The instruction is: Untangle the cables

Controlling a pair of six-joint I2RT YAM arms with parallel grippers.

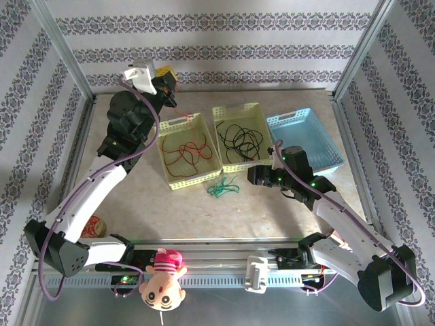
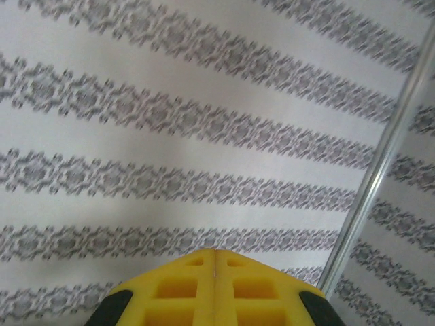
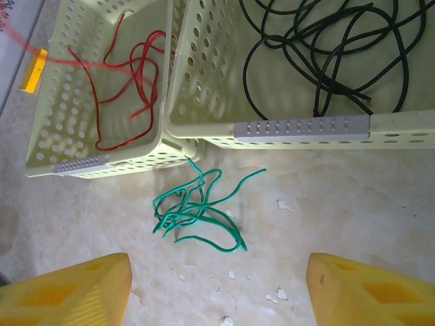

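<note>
Three cables, three colours, so let's take them from the front. Nearest us, a pink-haired doll (image 1: 163, 284) hangs off the front rail at 6 o'clock in the top view. Moving up, the right gripper (image 1: 250, 176) hovers low over the table (image 1: 204, 217), and its yellow fingers (image 3: 68, 292) are spread wide with nothing between them.

Straight ahead at 12 o'clock in its wrist view lies the green cable (image 3: 197, 210), a small loose tangle on the bare tabletop. One end reaches up to the foot of the left basket (image 3: 81, 164).

Inside that pale basket, at 11 o'clock from the green tangle, the red cable (image 3: 132, 81) curls across the floor. At 1 o'clock, the middle basket (image 3: 299, 128) holds the black cable (image 3: 326, 47) in big overlapping loops. A blue basket (image 1: 306, 139) sits at 3 o'clock from that one.

Farthest back, at 12 o'clock from the left basket, the left gripper (image 1: 165, 73) is raised high near the striped wall (image 2: 204, 102). Its fingers are pressed together, and a thin red strand runs up to it from the left basket.
</note>
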